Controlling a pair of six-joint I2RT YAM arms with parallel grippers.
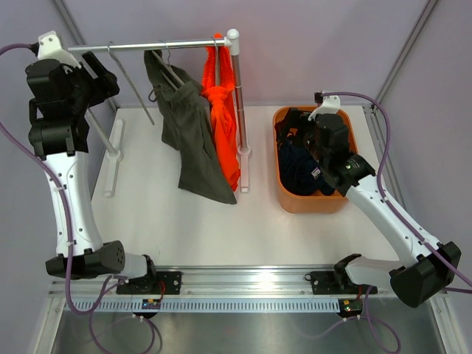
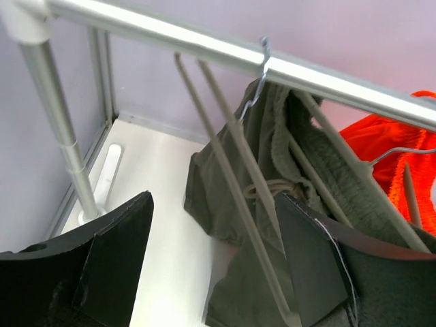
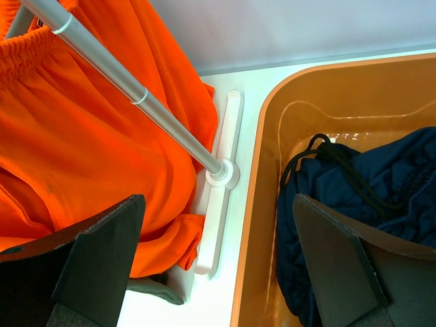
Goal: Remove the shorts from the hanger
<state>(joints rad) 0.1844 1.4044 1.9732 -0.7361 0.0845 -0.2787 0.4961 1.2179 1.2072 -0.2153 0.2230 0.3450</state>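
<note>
Olive-grey shorts (image 1: 188, 133) hang on a wire hanger (image 2: 228, 170) from the rack's top rail (image 1: 158, 46); they also show in the left wrist view (image 2: 272, 225). Bright orange shorts (image 1: 223, 118) hang beside them at the rail's right end and fill the left of the right wrist view (image 3: 88, 150). Dark navy shorts (image 1: 302, 168) lie in the orange bin (image 1: 282, 184). My left gripper (image 2: 214, 262) is open and empty, raised near the rail's left end, facing the olive shorts. My right gripper (image 3: 218, 262) is open and empty above the bin's left rim (image 3: 255, 204).
The rack's right post (image 3: 136, 95) stands on a white foot (image 3: 221, 204) between the orange shorts and the bin. The left post (image 2: 61, 129) and its foot (image 1: 114, 155) stand on the white table. Grey walls close the back and sides.
</note>
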